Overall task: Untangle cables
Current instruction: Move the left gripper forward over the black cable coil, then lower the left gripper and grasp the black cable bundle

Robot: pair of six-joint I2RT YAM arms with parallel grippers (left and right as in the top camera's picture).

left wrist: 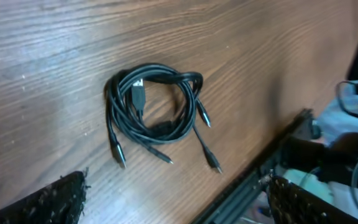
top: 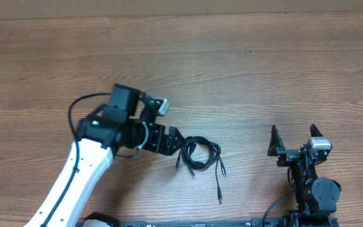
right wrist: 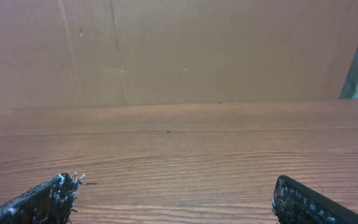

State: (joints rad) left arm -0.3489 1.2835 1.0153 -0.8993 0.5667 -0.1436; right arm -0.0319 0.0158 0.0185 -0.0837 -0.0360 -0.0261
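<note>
Overhead view: cables [top: 199, 154] bundled in one small loose coil on table [top: 244, 75], lower centre; just beside left end effector [top: 176, 140], well apart from right end effector [top: 294, 136].
Left end effector: spread apart, empty, aimed at near edge of coil, not touching.
Right end effector: spread wide, empty, over bare table at right side.
Step in hand (judged): approach for first grasp; nothing separated yet.
Method: pinch a single free tail near its plug, not the whole bundle; draw outward slowly, low over table; pin remaining loops with other arm to stop clump from dragging along.
Risk (judged): closing on several strands at once, tightening crossings instead of freeing them.
Cable material: thin black cord, smooth sheath with faint sheen; limp, probably light and slippery.
Cable shape: several overlapping round loops, one strand crossing over top in left wrist view; loose tails trailing out from coil.
Plug ends [left wrist: 214, 167]: small, slim, some silver-tipped.
Table surface: flat brown wood grain, matt.
Finger pads [left wrist: 58, 202]: dark, rough-textured.
</note>
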